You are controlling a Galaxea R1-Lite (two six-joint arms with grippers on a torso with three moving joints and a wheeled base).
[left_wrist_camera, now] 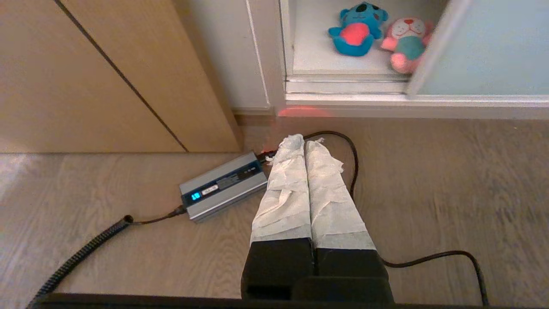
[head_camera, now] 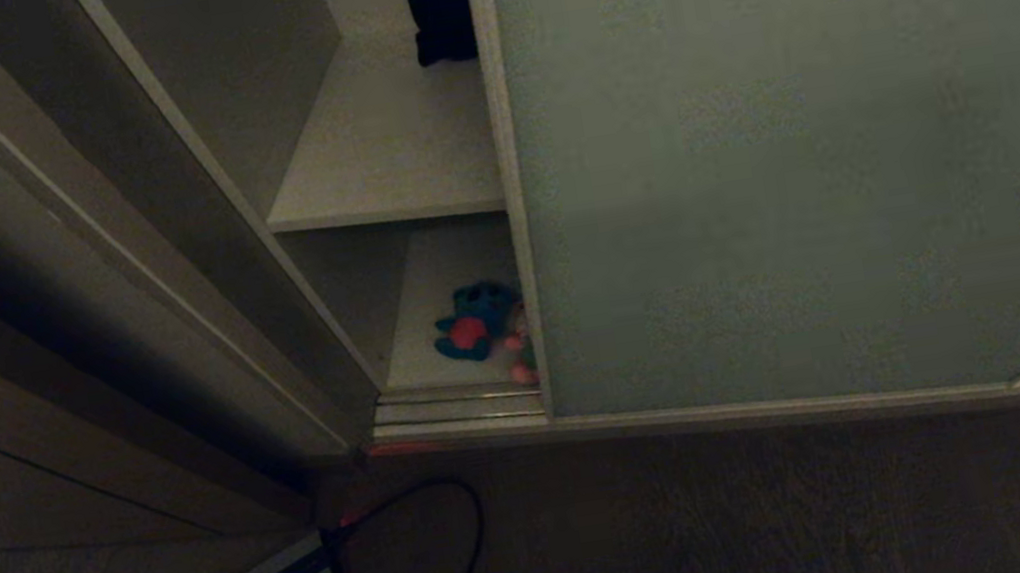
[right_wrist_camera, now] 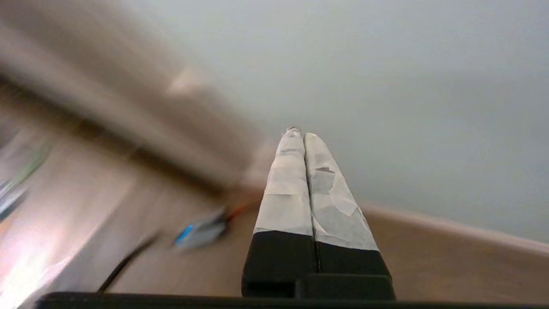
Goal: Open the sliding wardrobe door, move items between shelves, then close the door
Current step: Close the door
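Wood floor (left_wrist_camera: pixel 429 180) below wardrobe, sliding door (head_camera: pixel 812 140) part open, teal plush (left_wrist_camera: pixel 356 30) and pink plush (left_wrist_camera: pixel 405 43) on bottom shelf (left_wrist_camera: pixel 313 56) (touching), left gripper (left_wrist_camera: pixel 304 139) and right gripper (right_wrist_camera: pixel 299 132) both closed, empty.

narrow gap left of sliding wardrobe door (head_camera: pixel 812 140), door edge partly covering pink plush (left_wrist_camera: pixel 405 43)

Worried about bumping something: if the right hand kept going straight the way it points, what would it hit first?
Most likely the sliding door: the shut right hand aims at its pale panel, just above the floor. The gap is hard to judge.
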